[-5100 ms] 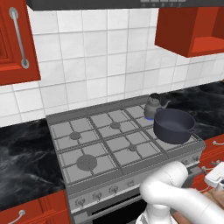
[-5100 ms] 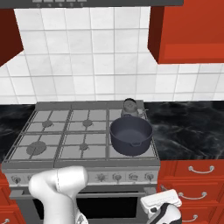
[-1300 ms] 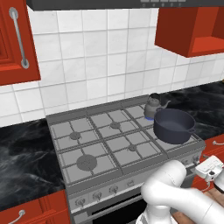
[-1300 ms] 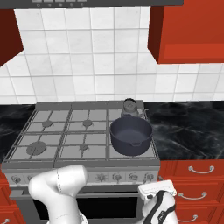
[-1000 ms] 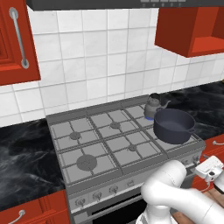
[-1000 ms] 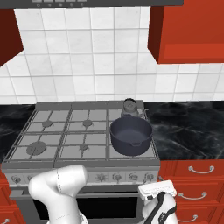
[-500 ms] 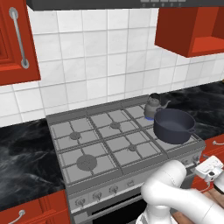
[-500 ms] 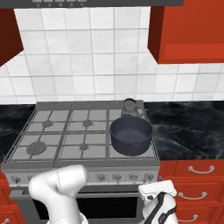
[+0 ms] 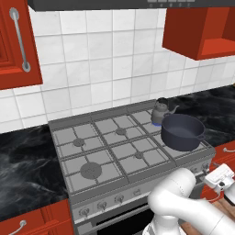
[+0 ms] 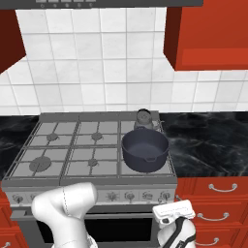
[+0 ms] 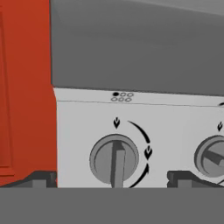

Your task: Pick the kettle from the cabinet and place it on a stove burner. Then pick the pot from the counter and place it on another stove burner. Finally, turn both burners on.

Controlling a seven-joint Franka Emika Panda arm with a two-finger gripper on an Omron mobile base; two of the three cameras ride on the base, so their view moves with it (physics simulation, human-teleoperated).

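The grey kettle (image 9: 161,109) (image 10: 144,118) stands on the stove's back right burner. The dark blue-grey pot (image 9: 182,132) (image 10: 144,151) sits on the front right burner just before it. My hand (image 9: 220,176) (image 10: 173,212) hangs low in front of the stove's right end, below the knob row. In the hand view my gripper (image 11: 113,179) is open, its two dark fingertips (image 11: 43,178) set wide to either side of a round grey knob (image 11: 114,159). The knob's bar stands upright. The red cabinet (image 9: 202,32) (image 10: 213,34) hangs at the upper right.
A second knob (image 11: 212,156) shows at the hand view's right edge, and a red panel (image 11: 24,87) borders the stove front on the left. Black marble counter (image 9: 27,151) (image 10: 208,140) flanks the stove (image 9: 87,151). Red drawers (image 10: 218,193) sit beside the oven.
Since the earliest frames the hand has risen slightly toward the knob row. Over the last second nothing has visibly moved.
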